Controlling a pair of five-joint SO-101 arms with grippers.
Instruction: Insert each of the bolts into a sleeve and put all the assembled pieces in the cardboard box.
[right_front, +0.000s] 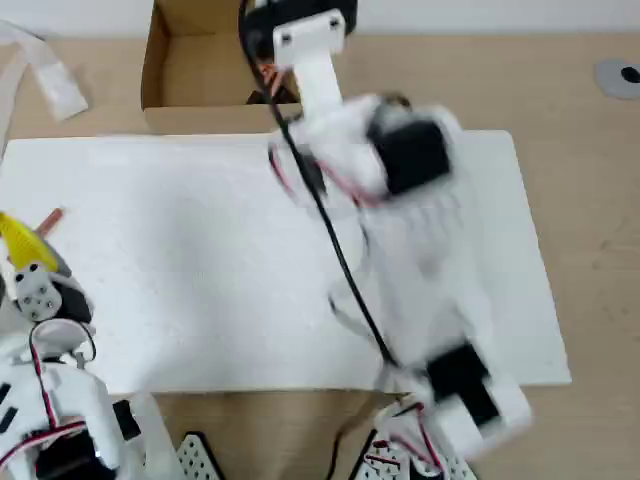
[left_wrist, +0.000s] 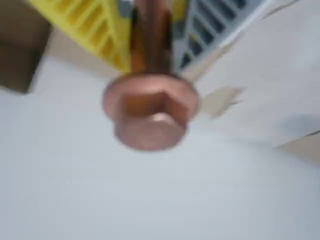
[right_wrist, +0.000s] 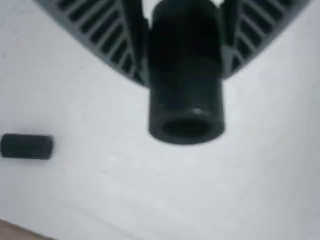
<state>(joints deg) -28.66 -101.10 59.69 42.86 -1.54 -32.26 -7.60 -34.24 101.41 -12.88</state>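
My left gripper (right_front: 35, 230), with one yellow finger, is shut on a copper bolt (right_front: 50, 218) at the left edge of the white mat (right_front: 200, 280). The left wrist view shows the bolt's hex head (left_wrist: 150, 112) sticking out beyond the left gripper (left_wrist: 150, 40). My right gripper (right_wrist: 185, 65) is shut on a black sleeve (right_wrist: 186, 105) above the mat, open end outward. A second black sleeve (right_wrist: 26, 146) lies loose on the mat. The cardboard box (right_front: 200, 118) stands beyond the mat's far edge. The right arm (right_front: 410, 170) stretches across the mat toward the box.
Something dark and orange (right_front: 270, 85) lies inside the box beside the arm. A white strip (right_front: 45, 75) lies at the far left of the wooden table, and a grey disc (right_front: 620, 75) at the far right. The mat's left half is bare.
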